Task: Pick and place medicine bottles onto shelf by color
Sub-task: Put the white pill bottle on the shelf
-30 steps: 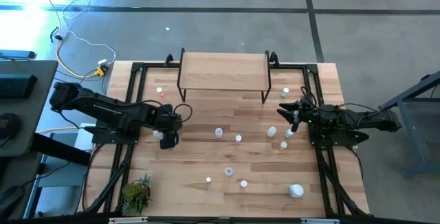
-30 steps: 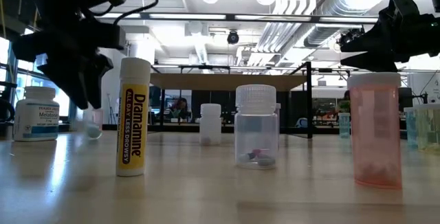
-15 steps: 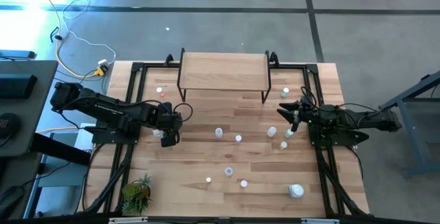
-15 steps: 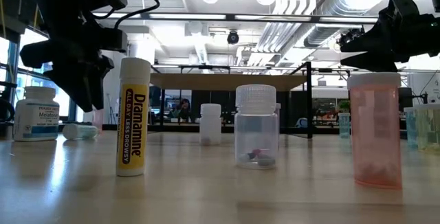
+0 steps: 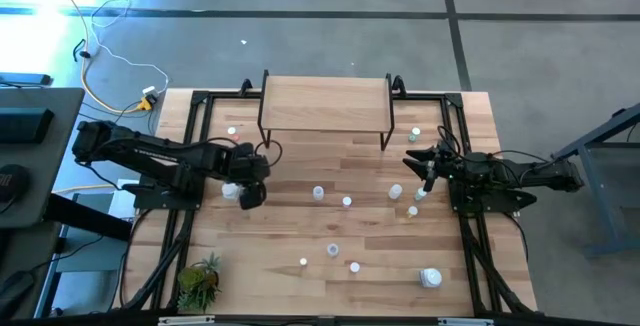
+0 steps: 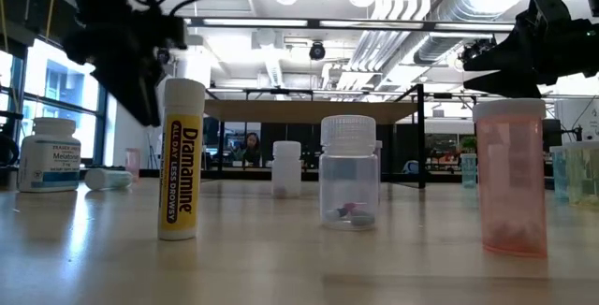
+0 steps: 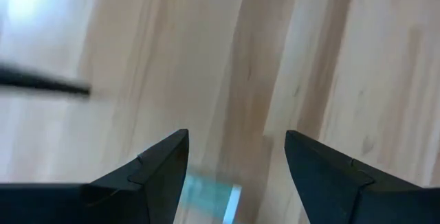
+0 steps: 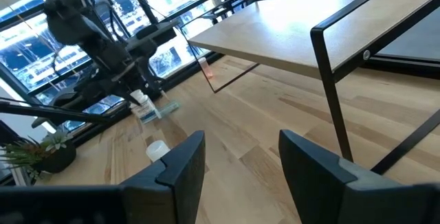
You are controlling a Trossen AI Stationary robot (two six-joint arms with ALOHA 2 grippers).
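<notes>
A small see-through teal-green medicine bottle with a white cap is seen lying on its side on the plank tabletop, at about eight o'clock from the shelf, whose top board appears bare. The left gripper is held just beside it, fingers spread and nothing pinched, probably positioned for a grasp. Other bottles are scattered toward five o'clock. The right gripper, also spread and empty, is parked near the shelf's four o'clock leg, likely waiting.
</notes>
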